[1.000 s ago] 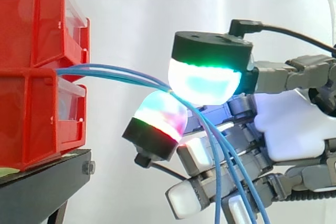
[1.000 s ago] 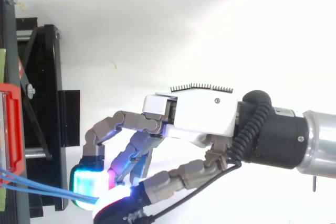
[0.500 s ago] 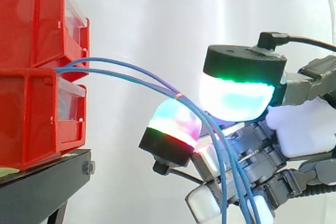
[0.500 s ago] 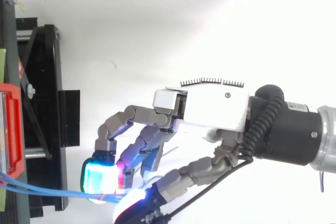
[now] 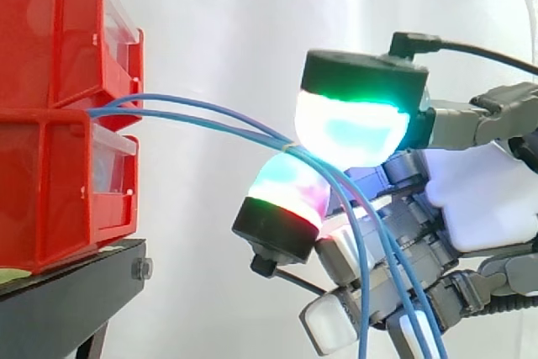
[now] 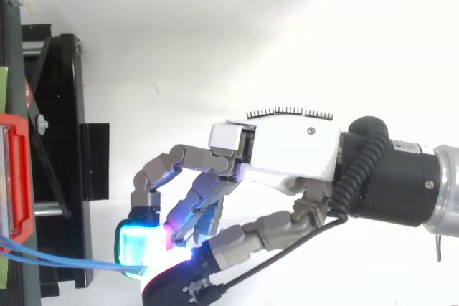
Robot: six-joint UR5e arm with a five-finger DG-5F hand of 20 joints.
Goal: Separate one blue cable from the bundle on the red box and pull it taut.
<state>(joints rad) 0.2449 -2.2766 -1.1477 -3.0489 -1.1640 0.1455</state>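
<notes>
Two thin blue cables leave the gap between the stacked red bins and arc to the right, slack. They meet where a green-cyan fingertip pad presses down against a red-cyan pad. My hand comes in from the right and is shut on the cables at that point. Below the pinch, several blue strands hang down in front of the lower fingers. From above, the blue cables run from the red bin to the glowing cyan pad of the hand.
The bins sit on a black stand, seen from above as a black frame at the left. A white curtain hangs behind. Open space lies between the bins and the hand.
Half a second ago the two pads stood apart with the cables loose between them. The upper pad has since moved left and up, closing onto the lower pad at the cables.
</notes>
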